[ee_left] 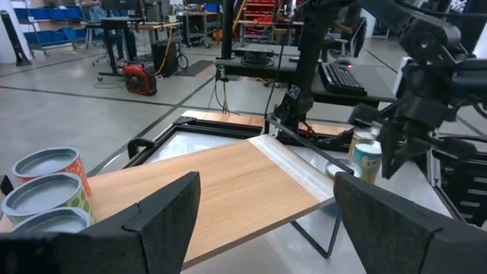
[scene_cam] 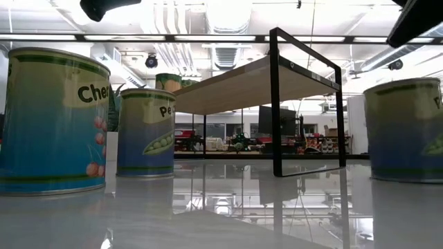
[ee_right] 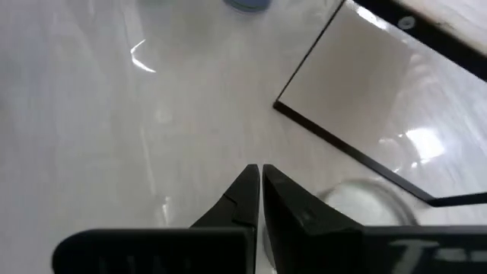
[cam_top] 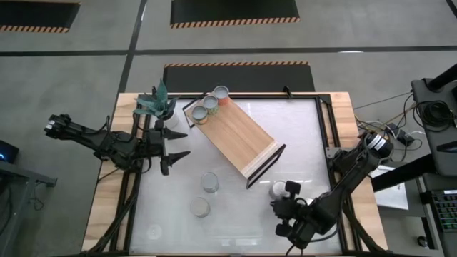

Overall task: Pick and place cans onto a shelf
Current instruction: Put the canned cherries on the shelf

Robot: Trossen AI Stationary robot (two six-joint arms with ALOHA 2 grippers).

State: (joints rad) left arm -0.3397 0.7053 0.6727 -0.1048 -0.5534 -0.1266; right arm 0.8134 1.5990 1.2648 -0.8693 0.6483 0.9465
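Observation:
The light-wood shelf (cam_top: 235,135) stands slantwise mid-table on its black wire frame (scene_cam: 277,104). Three cans (cam_top: 208,103) stand on its far left end, also in the left wrist view as cans (ee_left: 42,186). Two cans (cam_top: 205,194) stand upright on the tabletop nearer me, and one can (cam_top: 279,189) stands near the shelf's right end. My right gripper (cam_top: 277,207) hovers shut just beside that can (ee_right: 365,204), with nothing between its fingers. My left gripper (cam_top: 187,144) waits open at the table's left, level, facing the shelf (ee_left: 228,179).
A white pot with a green plant (cam_top: 158,108) stands at the far left corner, close to my left arm. A black frame (cam_top: 325,121) borders the white tabletop. Bare tabletop lies near the front edge, between the two loose cans and my right gripper.

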